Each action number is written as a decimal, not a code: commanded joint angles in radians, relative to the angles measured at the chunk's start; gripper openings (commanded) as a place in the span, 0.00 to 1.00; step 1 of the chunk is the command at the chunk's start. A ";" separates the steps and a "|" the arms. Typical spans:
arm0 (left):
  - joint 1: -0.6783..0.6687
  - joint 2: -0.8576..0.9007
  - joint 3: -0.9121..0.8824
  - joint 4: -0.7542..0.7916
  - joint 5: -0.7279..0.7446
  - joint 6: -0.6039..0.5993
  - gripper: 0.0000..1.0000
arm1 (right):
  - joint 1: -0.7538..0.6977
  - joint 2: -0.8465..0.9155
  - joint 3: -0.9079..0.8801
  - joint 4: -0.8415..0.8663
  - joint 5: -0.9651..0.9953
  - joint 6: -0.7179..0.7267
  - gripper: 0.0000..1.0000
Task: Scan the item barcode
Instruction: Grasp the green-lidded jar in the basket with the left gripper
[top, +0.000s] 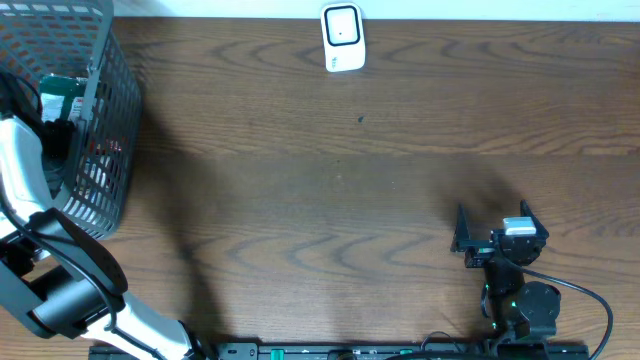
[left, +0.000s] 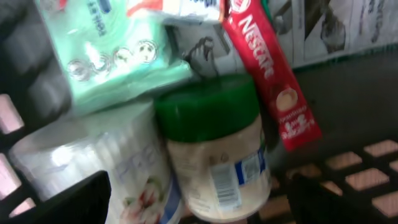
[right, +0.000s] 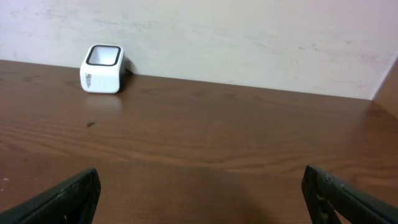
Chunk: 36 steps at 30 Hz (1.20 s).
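From above, the wire basket (top: 100, 150) at the far left shows little of its load, since the white left arm (top: 25, 165) reaches down into it. Only the left wrist camera shows what is inside. A soft mint-green pack (left: 106, 56) lies at the upper left, and a white tub with a printed label lies below it. To their right is a round jar (left: 211, 143) with a pale body, a glossy green lid and a blue-and-white label that is too blurred to read. A flat red Nescafé sachet (left: 273, 81) leans against the jar's right side. The left fingers (left: 68, 202) stand wide apart with the jar between them, and they hold nothing.

At mid-surface there is only dark, grained wood (top: 300, 200). The scanner (top: 342, 38), a small white box with rounded corners and a dark-rimmed window, stands at the far edge. The right wrist camera shows it against a pale wall (right: 102, 68).

At the right, the right fingers (top: 462, 228) are held well above the table. They are spread wide and empty (right: 62, 199), well apart from the scanner.
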 joint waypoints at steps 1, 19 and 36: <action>-0.021 0.005 -0.053 0.050 -0.005 -0.029 0.88 | -0.016 -0.002 -0.001 -0.004 0.005 -0.006 0.99; -0.051 0.010 -0.235 0.265 -0.031 -0.037 0.84 | -0.016 -0.002 -0.001 -0.004 0.005 -0.006 0.99; 0.007 0.018 -0.036 0.122 0.121 -0.034 0.83 | -0.016 -0.002 -0.001 -0.004 0.005 -0.006 0.99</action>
